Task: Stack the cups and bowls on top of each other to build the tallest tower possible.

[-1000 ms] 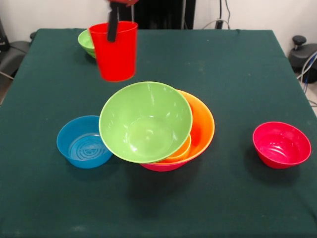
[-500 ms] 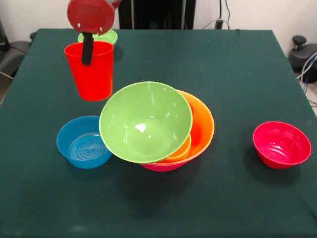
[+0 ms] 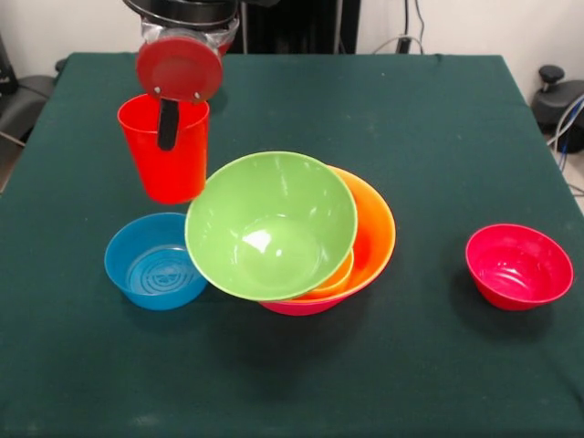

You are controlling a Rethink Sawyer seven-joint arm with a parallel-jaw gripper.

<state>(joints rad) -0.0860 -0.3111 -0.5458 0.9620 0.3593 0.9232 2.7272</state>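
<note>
Red plastic marks the held thing: the red cup (image 3: 166, 155) is carried clear of the table (image 3: 429, 128), its mouth up and its long axis close to upright, leaning only slightly. The jaws (image 3: 168, 123) are clamped on the cup's rim, one dark finger being seen against the wall facing the camera; the other is hidden, presumably inside the cup. The cup hangs above the gap between the blue bowl (image 3: 155, 261) and the tower (image 3: 297, 237), and is seen just at the upper-left rim of the green bowl (image 3: 269, 226) that tops the pile. That green bowl is tilted, leaning over the orange bowl (image 3: 372, 239), beneath which a pink edge shows. The relation that matters is judged to be this: the green bowl's hollow lies to the picture's right of the cup and nearer the camera, so a sideways carry before any lowering would be required. Whether the cup's base clears the green rim cannot be told from this view. The red bowl (image 3: 518, 266) stands well apart at the right.
</note>
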